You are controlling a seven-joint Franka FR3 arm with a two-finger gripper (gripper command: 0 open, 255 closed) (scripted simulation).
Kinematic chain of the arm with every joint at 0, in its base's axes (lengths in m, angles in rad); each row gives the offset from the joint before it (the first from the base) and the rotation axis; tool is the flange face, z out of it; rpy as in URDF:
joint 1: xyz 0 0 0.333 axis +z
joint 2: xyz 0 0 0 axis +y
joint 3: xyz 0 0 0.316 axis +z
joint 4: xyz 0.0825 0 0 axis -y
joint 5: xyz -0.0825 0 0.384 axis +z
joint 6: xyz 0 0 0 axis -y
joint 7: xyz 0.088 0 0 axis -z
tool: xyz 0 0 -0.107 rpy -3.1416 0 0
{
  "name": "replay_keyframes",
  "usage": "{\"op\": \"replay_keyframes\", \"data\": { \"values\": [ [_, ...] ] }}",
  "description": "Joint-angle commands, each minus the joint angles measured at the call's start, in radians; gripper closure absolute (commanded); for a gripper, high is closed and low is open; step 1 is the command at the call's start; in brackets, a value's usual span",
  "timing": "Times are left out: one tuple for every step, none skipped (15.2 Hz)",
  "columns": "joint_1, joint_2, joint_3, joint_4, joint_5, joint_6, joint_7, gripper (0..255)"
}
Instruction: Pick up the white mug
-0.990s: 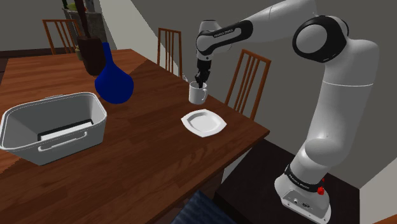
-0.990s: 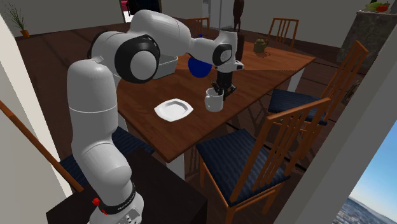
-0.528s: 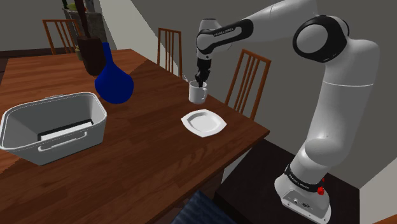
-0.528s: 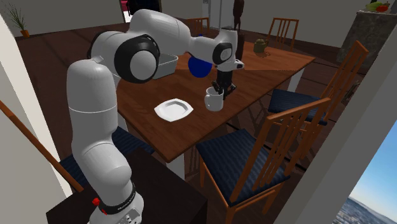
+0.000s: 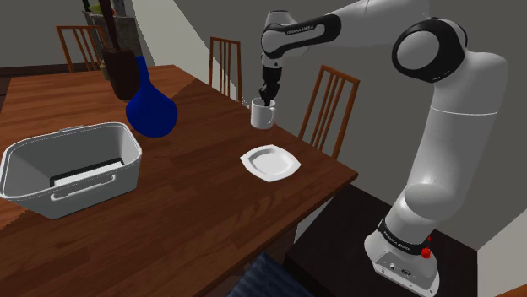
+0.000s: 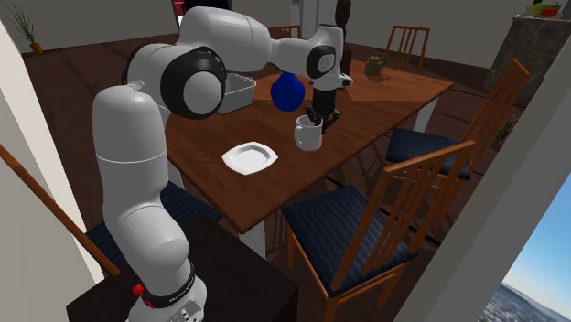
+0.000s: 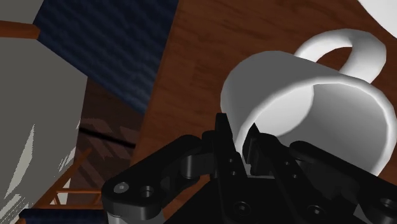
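Observation:
The white mug [image 5: 263, 115] hangs a little above the brown wooden table [image 5: 194, 202], near its far edge in the shoulder view. My black gripper [image 5: 266, 102] comes down from above and is shut on the mug's rim, one finger inside and one outside. In the second exterior view the mug [image 6: 308, 136] hangs under the gripper [image 6: 314, 118], just past the white plate [image 6: 249, 157]. In the wrist view the fingers [image 7: 224, 141] clasp the rim of the mug [image 7: 312, 111], and its handle points away from the gripper.
A white plate [image 5: 270, 161] lies on the table just in front of the mug. A blue vase [image 5: 150, 110] and a grey bin [image 5: 67, 169] stand toward the shoulder view's left. Wooden chairs [image 5: 328, 110] line the table's far edge.
The gripper has risen with the mug in it; the mug has come off the table and sits higher than a second ago.

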Motion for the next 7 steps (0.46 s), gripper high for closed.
{"op": "replay_keyframes", "data": {
  "values": [
    [-0.001, -0.004, -0.001, 0.021, 0.0, -0.025, -0.001, 255],
    [-0.001, -0.006, -0.001, 0.033, 0.0, -0.038, -0.001, 255],
    [-0.001, -0.007, -0.001, 0.045, 0.0, -0.052, -0.001, 255],
    [-0.001, -0.007, -0.001, 0.057, 0.0, -0.065, -0.001, 255],
    [-0.001, -0.008, -0.001, 0.07, 0.0, -0.078, -0.001, 255],
    [-0.001, -0.008, -0.001, 0.072, 0.0, -0.08, -0.001, 255],
    [-0.001, -0.008, -0.001, 0.072, 0.0, -0.08, -0.001, 255]
  ]
}}
